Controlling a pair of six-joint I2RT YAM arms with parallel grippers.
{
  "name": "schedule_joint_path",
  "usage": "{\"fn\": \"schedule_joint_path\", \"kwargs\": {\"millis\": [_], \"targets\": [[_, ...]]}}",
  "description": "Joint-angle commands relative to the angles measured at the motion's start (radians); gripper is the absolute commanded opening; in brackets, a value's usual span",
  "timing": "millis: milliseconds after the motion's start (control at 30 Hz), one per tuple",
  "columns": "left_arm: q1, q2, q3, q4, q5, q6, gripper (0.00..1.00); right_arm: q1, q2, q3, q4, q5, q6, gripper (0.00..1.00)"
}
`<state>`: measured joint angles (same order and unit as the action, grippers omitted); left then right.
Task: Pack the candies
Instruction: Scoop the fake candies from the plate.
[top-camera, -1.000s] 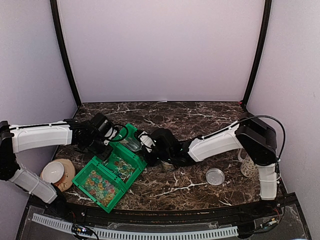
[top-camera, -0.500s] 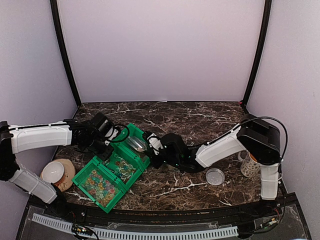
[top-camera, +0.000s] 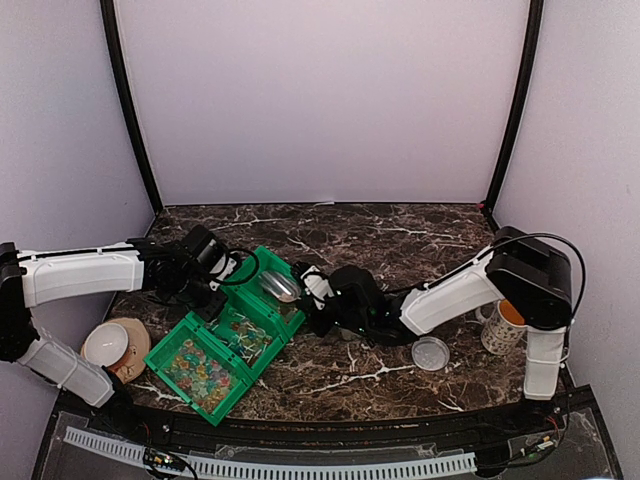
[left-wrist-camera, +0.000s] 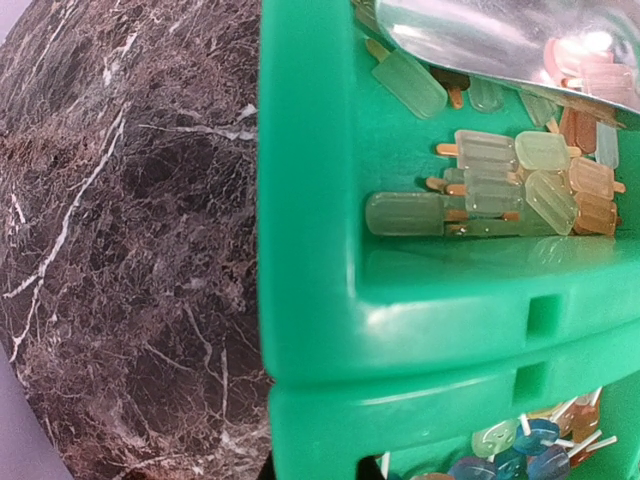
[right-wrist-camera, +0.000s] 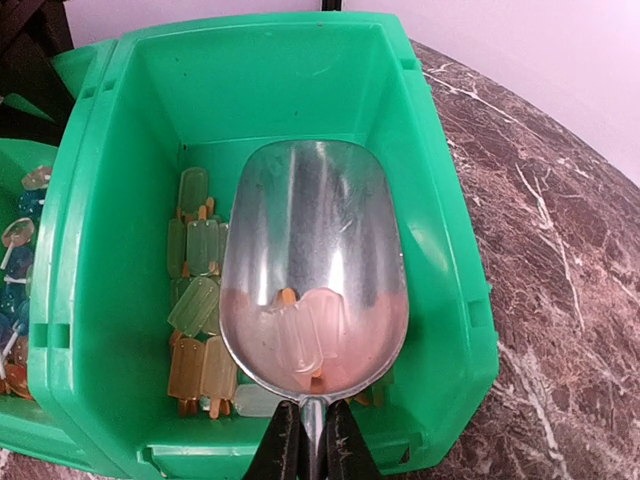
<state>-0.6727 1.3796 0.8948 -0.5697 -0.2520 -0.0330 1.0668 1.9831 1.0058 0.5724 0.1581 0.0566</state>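
My right gripper is shut on the handle of a metal scoop. The scoop hangs level over the far green bin and has a few pale pink popsicle-shaped candies at the back of its bowl. More candies, green and orange, lie on the bin's floor under it. From above, the scoop sits over the bin's right half. My left gripper is shut on the bin's left wall; only its dark fingertips show at the bottom edge of the left wrist view.
A second green bin with colourful round sweets adjoins the first on the near side. A clear round lid lies on the marble on the near side of my right arm. A mug stands at the far right, and a white bowl on a wooden plate at the near left.
The right arm has drawn back to the right, and the scoop has moved right and come up level with candies in it. The left arm and the bin have stayed put.
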Motion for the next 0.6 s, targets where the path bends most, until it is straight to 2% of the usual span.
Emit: {"fn": "schedule_joint_path", "kwargs": {"millis": [0, 167, 400, 567], "targets": [[-0.004, -0.039, 0.027, 0.078, -0.056, 0.002, 0.0, 0.008, -0.049, 0.133, -0.242, 0.054, -0.08, 0.0], [-0.005, -0.04, 0.028, 0.076, -0.067, 0.004, 0.0, 0.047, -0.064, 0.24, -0.538, 0.149, -0.168, 0.0], [-0.004, -0.033, 0.033, 0.077, -0.065, 0.004, 0.0, 0.088, -0.131, 0.282, -0.751, 0.258, -0.222, 0.0], [-0.004, -0.031, 0.033, 0.074, -0.078, 0.004, 0.0, 0.104, -0.127, 0.4, -1.008, 0.311, -0.244, 0.0]]}}
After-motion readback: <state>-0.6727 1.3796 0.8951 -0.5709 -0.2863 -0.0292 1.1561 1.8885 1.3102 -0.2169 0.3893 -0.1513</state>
